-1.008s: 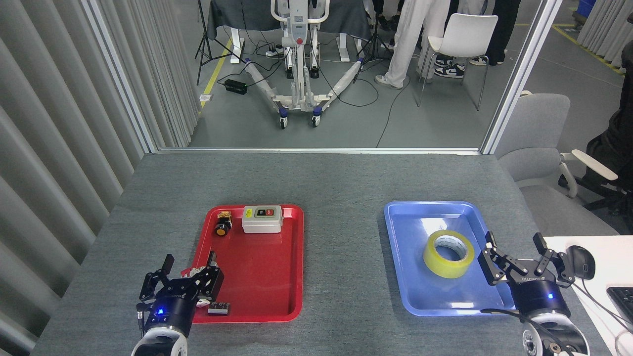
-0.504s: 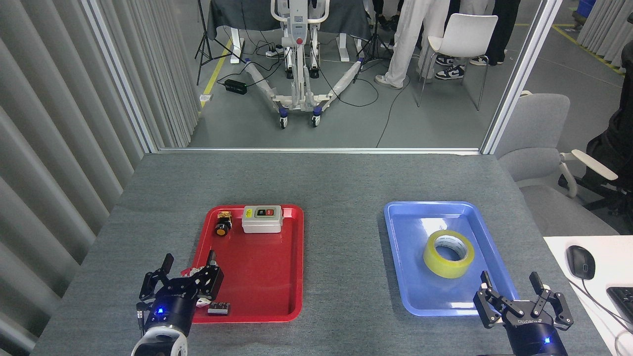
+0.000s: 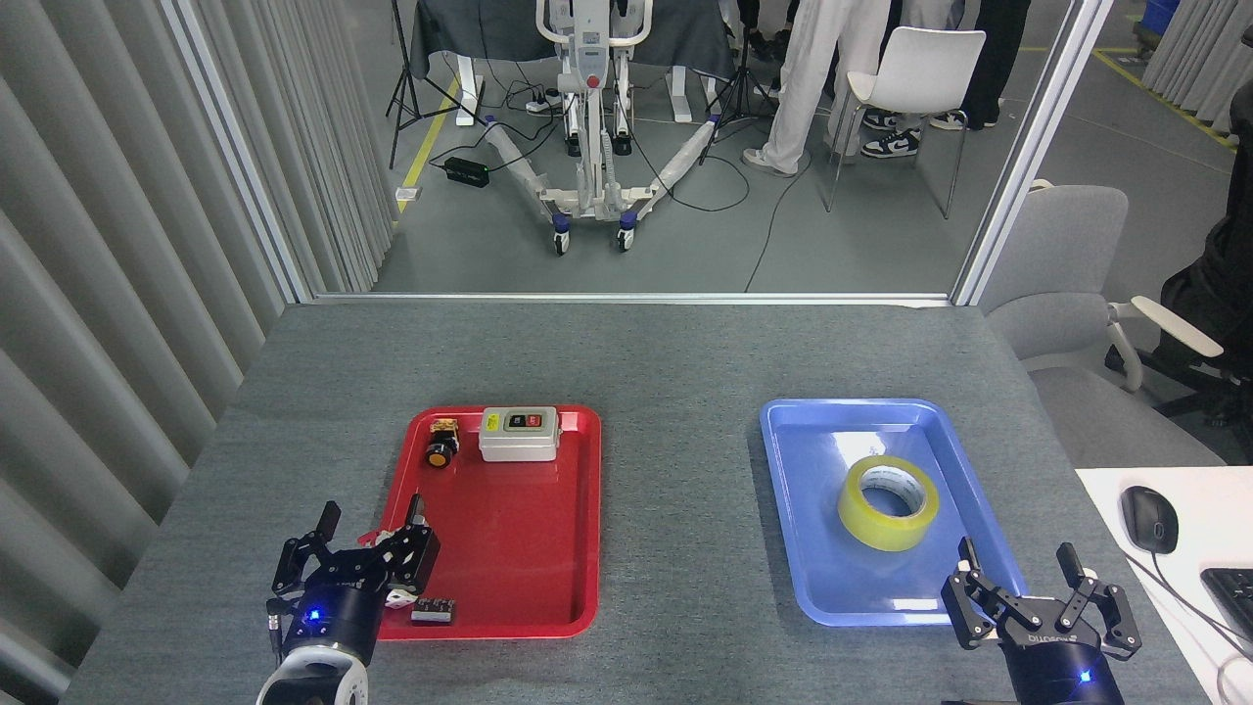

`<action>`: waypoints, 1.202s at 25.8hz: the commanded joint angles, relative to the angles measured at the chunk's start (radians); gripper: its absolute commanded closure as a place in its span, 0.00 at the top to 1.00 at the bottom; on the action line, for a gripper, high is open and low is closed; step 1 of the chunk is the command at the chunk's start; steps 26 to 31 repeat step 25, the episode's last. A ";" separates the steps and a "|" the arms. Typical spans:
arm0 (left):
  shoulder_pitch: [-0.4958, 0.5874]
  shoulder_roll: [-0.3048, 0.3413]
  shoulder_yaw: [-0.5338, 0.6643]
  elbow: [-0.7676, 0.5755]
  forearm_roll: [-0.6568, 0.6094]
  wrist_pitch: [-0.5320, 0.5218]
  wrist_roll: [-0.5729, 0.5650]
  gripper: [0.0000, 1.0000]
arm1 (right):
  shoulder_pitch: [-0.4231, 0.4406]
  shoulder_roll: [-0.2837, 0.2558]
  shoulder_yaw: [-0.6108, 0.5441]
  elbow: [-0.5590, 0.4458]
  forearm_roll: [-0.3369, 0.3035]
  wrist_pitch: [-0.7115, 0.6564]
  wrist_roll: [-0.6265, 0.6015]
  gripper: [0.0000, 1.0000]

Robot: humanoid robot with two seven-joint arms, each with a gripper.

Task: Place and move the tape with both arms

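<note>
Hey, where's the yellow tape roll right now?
In the head view the tape lies flat in the blue tray on the table's right side, just ahead and left of the open right gripper.

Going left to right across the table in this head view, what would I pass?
Left gripper → red tray → blue tray → tape → right gripper → computer mouse.

Tape (image 3: 888, 503) translucent yellow, white core; tray (image 3: 803, 548) blue; other tray (image 3: 529, 578) red; table (image 3: 675, 352) grey.
</note>
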 commanded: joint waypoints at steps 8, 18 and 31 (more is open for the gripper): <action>-0.003 0.006 0.001 0.001 0.000 0.000 0.000 1.00 | -0.007 -0.009 0.001 -0.006 -0.001 -0.080 -0.007 1.00; 0.001 0.010 0.002 0.003 0.000 0.001 0.002 1.00 | -0.002 -0.011 0.002 -0.004 -0.002 -0.089 -0.007 1.00; 0.005 0.016 0.002 0.003 0.000 0.000 0.002 1.00 | -0.003 -0.012 0.002 -0.003 -0.001 -0.088 -0.005 1.00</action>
